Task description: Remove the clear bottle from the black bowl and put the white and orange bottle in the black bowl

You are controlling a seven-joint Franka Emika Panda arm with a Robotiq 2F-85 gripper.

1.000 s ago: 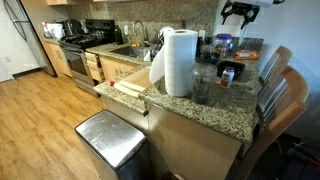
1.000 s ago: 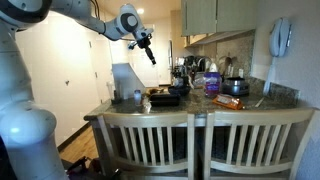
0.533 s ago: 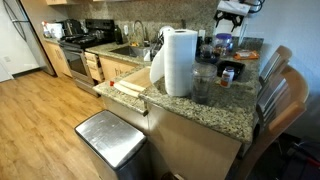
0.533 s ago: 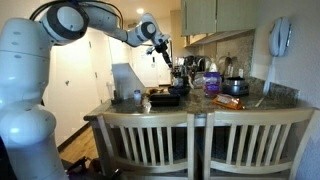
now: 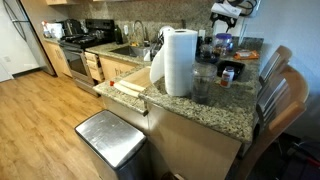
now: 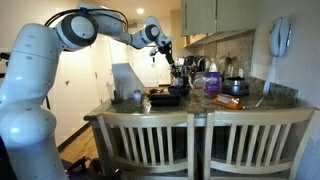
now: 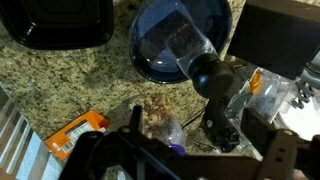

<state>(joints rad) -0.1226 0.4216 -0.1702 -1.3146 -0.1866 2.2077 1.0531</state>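
The gripper point(image 5: 228, 10) hangs high over the middle of the granite counter point(image 5: 205, 108), well above everything on it. I judge this to be an approach with nothing carried. In the wrist view its fingers seem to stand apart with a bag and something purple showing between them, which suits closing on something small. Below, beyond the paper-towel roll point(image 5: 178, 62) and nearer than the blue-topped container point(image 5: 223, 42), the white and orange bottle point(image 5: 228, 73) stands upright on the counter. It is just beside a low dark shape that I take for the black bowl point(image 5: 240, 67); whether the two touch is too small to tell. The clear bottle can be made out in the wrist view, but I cannot say the bowl is emptied. The wrist camera looks down at a slant on the blue-topped container. The gripper is therefore probably not yet lined up over the bowl and would need a sideways shift before any descent.
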